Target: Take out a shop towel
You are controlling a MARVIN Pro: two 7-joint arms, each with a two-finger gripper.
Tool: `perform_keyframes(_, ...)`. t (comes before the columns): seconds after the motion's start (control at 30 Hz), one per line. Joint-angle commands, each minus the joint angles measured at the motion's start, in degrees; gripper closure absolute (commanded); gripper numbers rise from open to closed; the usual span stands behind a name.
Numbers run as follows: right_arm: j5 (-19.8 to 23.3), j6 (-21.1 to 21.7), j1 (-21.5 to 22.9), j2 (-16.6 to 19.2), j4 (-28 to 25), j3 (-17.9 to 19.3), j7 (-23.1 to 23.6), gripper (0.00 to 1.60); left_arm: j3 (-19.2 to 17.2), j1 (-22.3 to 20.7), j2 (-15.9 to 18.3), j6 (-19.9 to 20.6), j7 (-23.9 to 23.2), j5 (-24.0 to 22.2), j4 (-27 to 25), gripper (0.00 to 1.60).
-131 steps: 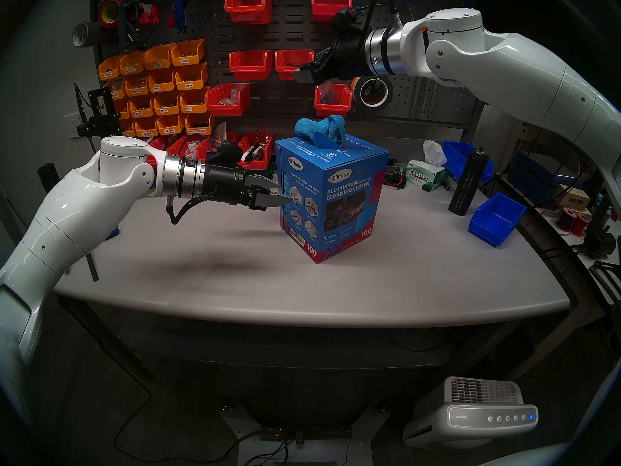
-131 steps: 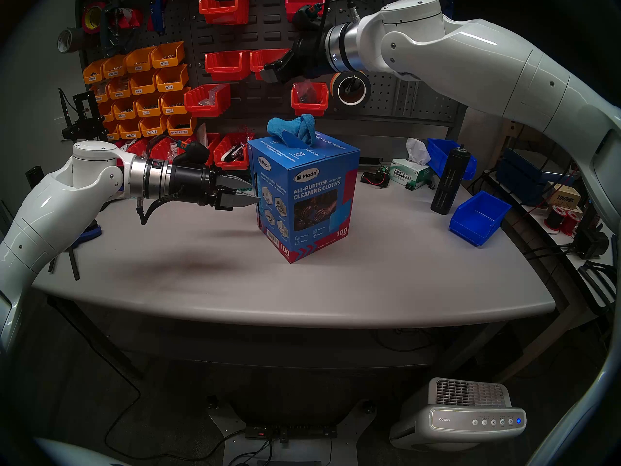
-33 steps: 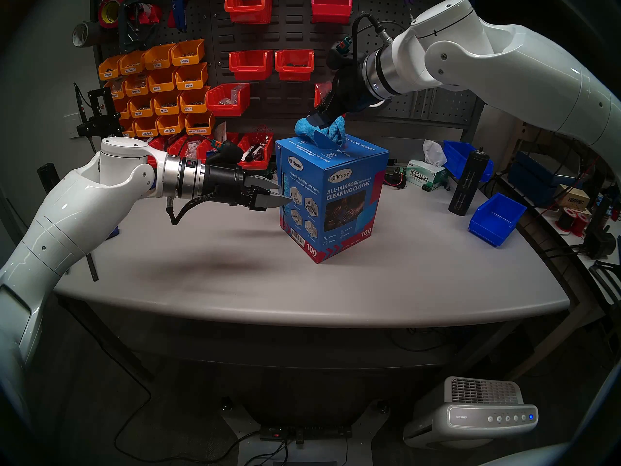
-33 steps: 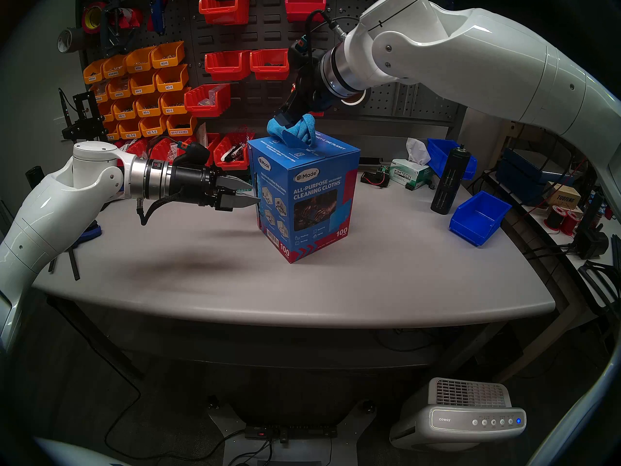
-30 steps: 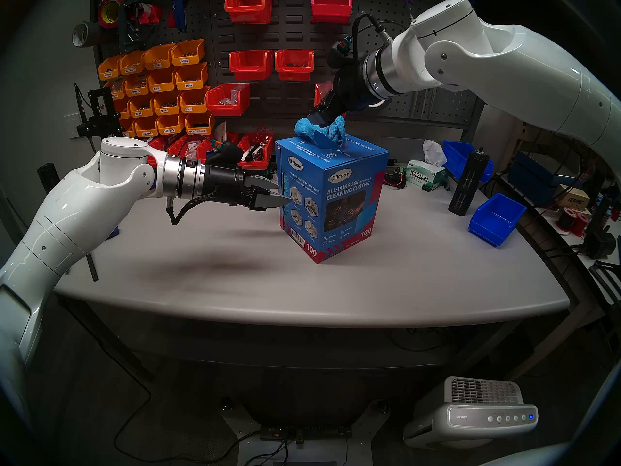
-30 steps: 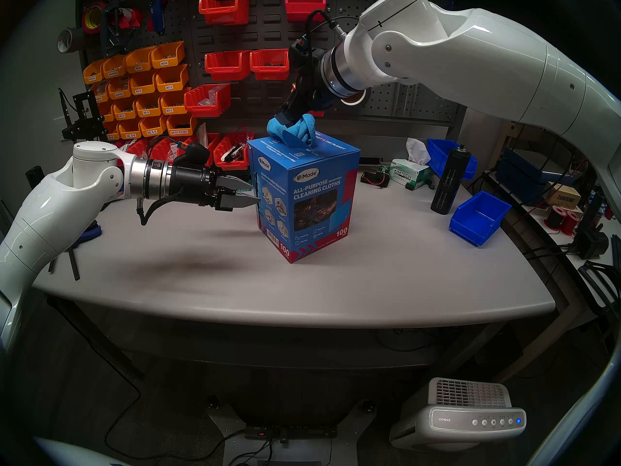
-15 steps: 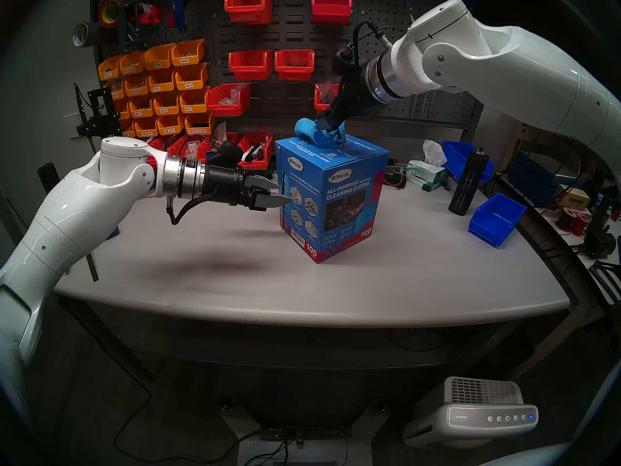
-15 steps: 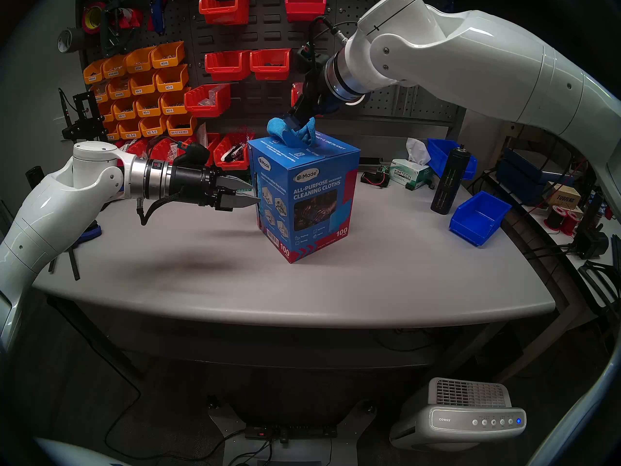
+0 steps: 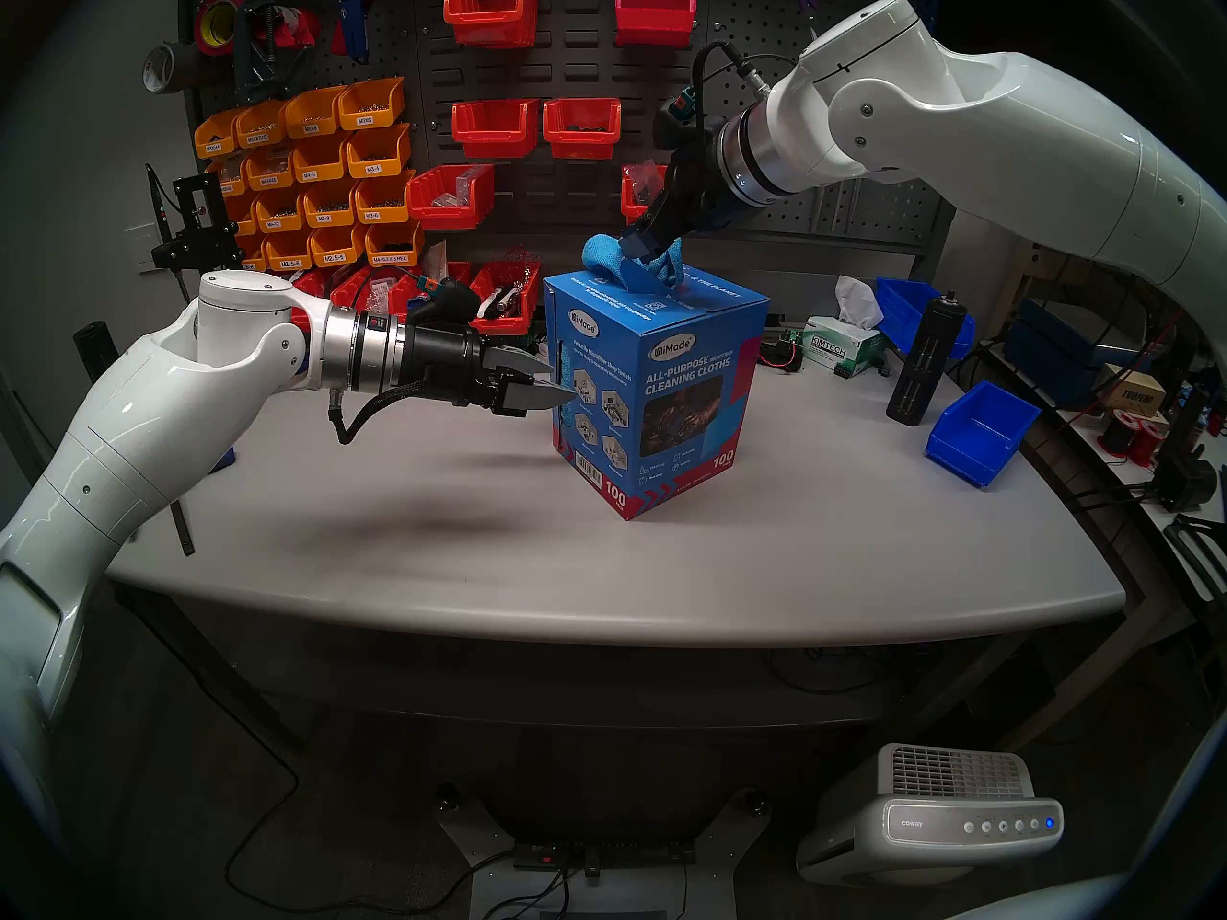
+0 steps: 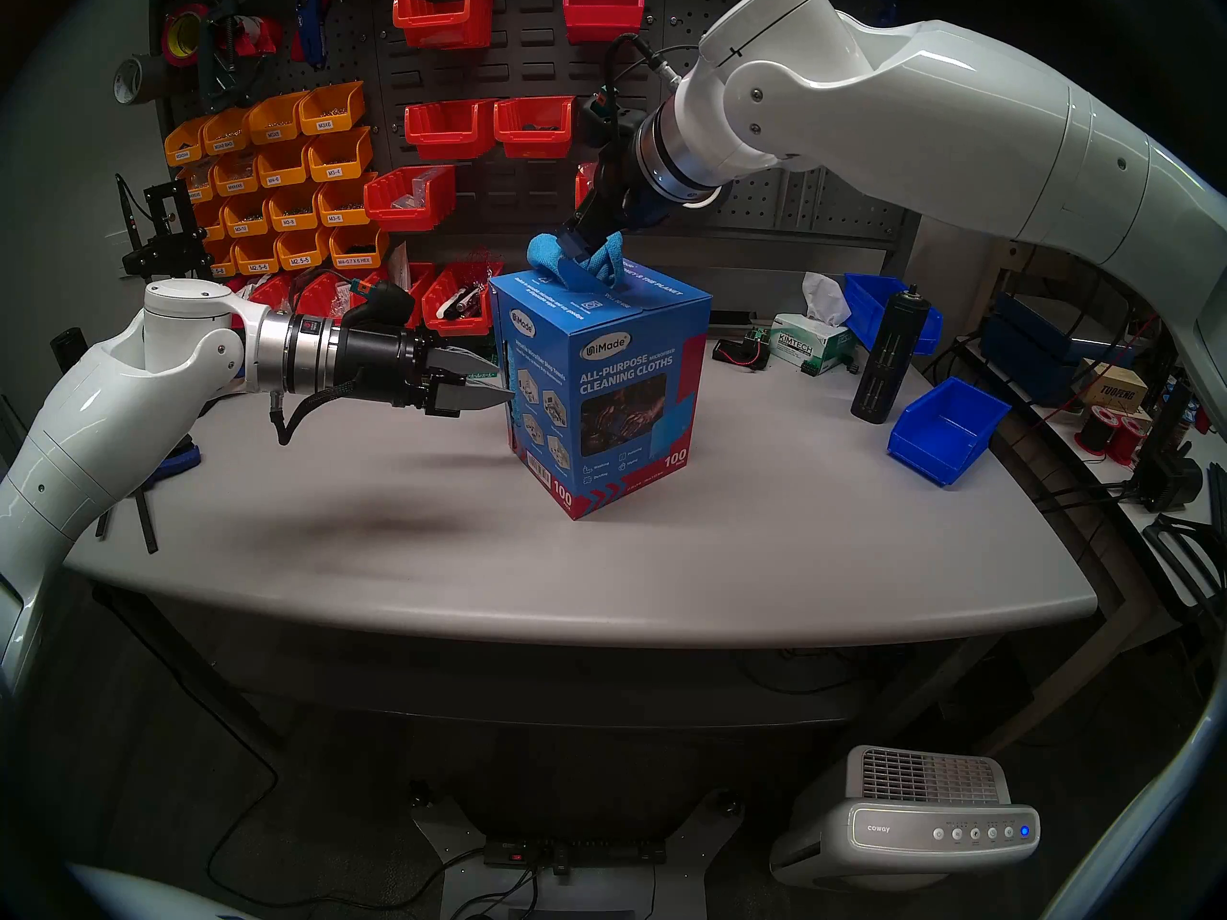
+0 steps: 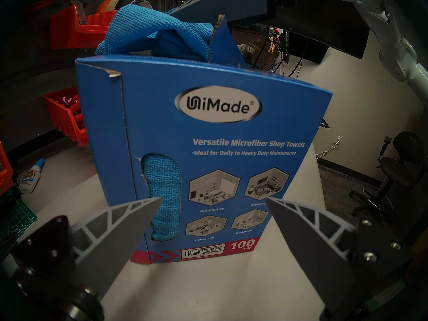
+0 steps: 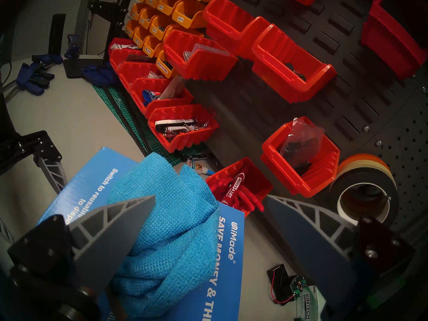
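- The shop towel (image 9: pixel 631 256) stuck out in a bunched, twisted tuft from the opening in the top of the blue carton (image 9: pixel 690 394), which stood upright near the middle of the grey tabletop (image 9: pixel 597 567).
- More of the same sky-blue cloth showed through a torn oval window in the carton's side (image 11: pixel 165 197).
- The right pincer (image 9: pixel 639 243) came down at a slant from the upper right and sat on the tuft, its jaws spread wide apart.
- In the right wrist view, one grey finger (image 12: pixel 115 223) lay against the near side of the towel (image 12: pixel 171 232), while the other finger (image 12: pixel 308 225) stood well clear of it on the far side; nothing was clamped.
- The left pincer (image 9: pixel 556 382) reached in level from the left, with its jaws also apart and its tips just beside the carton's left face, near the torn window.
- In the left wrist view the two grey fingers (image 11: pixel 129 223) framed the lower part of that face; whether they touched the cardboard could not be told.
- A small green-white tissue box (image 9: pixel 843 351) and a blue bin (image 9: pixel 979 434) sat further right on the tabletop, well apart from the carton.
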Motion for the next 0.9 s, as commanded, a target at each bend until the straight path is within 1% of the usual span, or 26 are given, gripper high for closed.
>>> perform_keyframes(0.0,3.0,-1.2,-0.3,0.7,-0.3,2.1,-6.7,0.0,-1.4,-1.6,0.1,-0.2,0.1,-0.5,-0.1,0.0)
perform_keyframes(0.07,4.3,-1.4,-0.6,0.8,-0.5,2.3,-8.1,0.0,-1.4,-1.6,0.1,-0.2,0.1,-0.5,-0.1,0.0)
perform_keyframes(0.2,5.6,-1.8,-0.9,0.8,-1.0,2.3,-9.3,0.0,-1.4,-1.6,0.1,-0.2,0.1,-0.5,-0.1,0.0)
perform_keyframes(0.4,8.3,-2.9,-1.5,1.2,-1.7,2.5,-9.6,0.0,-1.4,-1.6,0.1,-0.2,0.1,-0.5,-0.1,0.0)
perform_keyframes(0.6,9.5,-3.6,-1.6,1.4,-2.5,2.3,-10.8,0.0,-1.4,-1.6,0.1,-0.2,0.1,-0.5,-0.1,0.0)
perform_keyframes(0.87,9.9,-4.4,-1.4,1.3,-2.6,2.0,-12.2,0.0,-1.4,-1.6,0.1,-0.2,0.1,-0.5,-0.1,0.0)
